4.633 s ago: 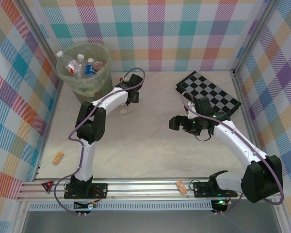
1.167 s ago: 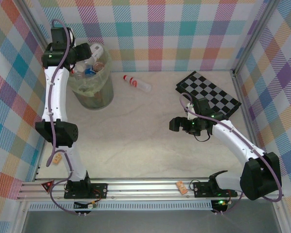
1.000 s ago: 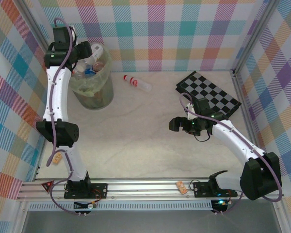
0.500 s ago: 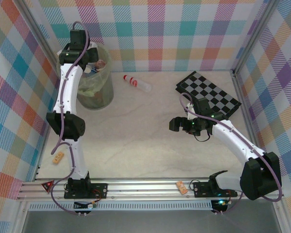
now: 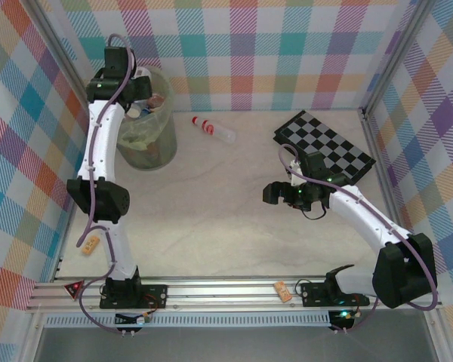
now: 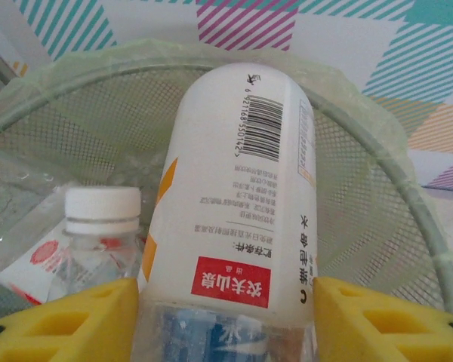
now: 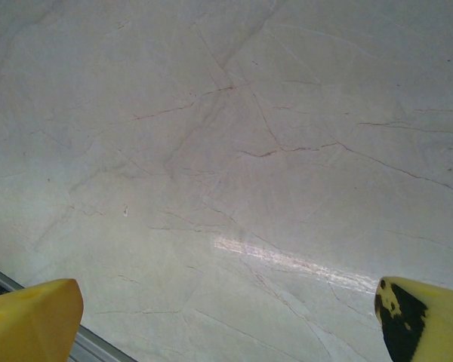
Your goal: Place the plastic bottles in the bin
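Left arm is up at the far-left corner. I read the left claw (image 6: 226,328) as pinching a white-labelled bottle (image 6: 238,173) between its yellow pads (image 6: 68,324), right over the mouth of the bin (image 6: 411,204). A clear white-capped bottle (image 6: 102,226) lies inside. A red-capped bottle (image 5: 214,130) lies on the counter (image 5: 211,234), right of the bin and apart from it. Right claw (image 5: 275,193) is spread wide above the counter, near the checkerboard (image 5: 325,147).

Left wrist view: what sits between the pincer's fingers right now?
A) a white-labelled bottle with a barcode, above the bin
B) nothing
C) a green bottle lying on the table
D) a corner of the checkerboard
A: the white-labelled bottle is clamped between the yellow fingers of the left pincer, with the mesh wall of the bin behind it.
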`<state>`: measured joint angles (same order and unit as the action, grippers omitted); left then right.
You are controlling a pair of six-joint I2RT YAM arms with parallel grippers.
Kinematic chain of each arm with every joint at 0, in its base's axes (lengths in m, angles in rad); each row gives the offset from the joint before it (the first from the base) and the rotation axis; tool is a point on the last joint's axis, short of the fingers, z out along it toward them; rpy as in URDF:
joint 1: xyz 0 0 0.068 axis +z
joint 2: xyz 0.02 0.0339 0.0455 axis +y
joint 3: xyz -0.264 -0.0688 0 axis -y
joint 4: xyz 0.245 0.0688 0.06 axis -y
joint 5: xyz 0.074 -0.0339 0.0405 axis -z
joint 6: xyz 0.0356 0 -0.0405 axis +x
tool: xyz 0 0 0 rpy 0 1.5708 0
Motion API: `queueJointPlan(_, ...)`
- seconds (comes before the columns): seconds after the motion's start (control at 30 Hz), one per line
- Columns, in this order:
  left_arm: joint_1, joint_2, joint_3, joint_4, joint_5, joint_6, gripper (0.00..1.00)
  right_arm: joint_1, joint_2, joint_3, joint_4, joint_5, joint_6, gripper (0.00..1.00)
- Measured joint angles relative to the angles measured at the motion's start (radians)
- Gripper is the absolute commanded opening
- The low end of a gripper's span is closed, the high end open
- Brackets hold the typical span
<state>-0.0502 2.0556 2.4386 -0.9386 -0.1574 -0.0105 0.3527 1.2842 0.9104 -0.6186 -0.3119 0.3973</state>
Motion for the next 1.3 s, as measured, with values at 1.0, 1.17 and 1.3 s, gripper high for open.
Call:
queueJointPlan(1.0, -0.032, -0.551, -0.605, 0.042, 0.11, -0.089, 0.76, 0.0, 0.359, 0.346, 0.289, -0.008, -0.411, 0.99)
queueJointPlan(1.17, -0.086, -0.81, -0.835, 0.101, 0.135, -0.161, 0.75, 0.0, 0.612, 0.555, 0.346, -0.024, -0.397, 0.99)
queueJointPlan(1.3, -0.187, -0.941, -0.96, 0.145, 0.142, -0.224, 0.75, 0.0, 0.809, 0.758, 0.387, -0.05, -0.318, 0.99)
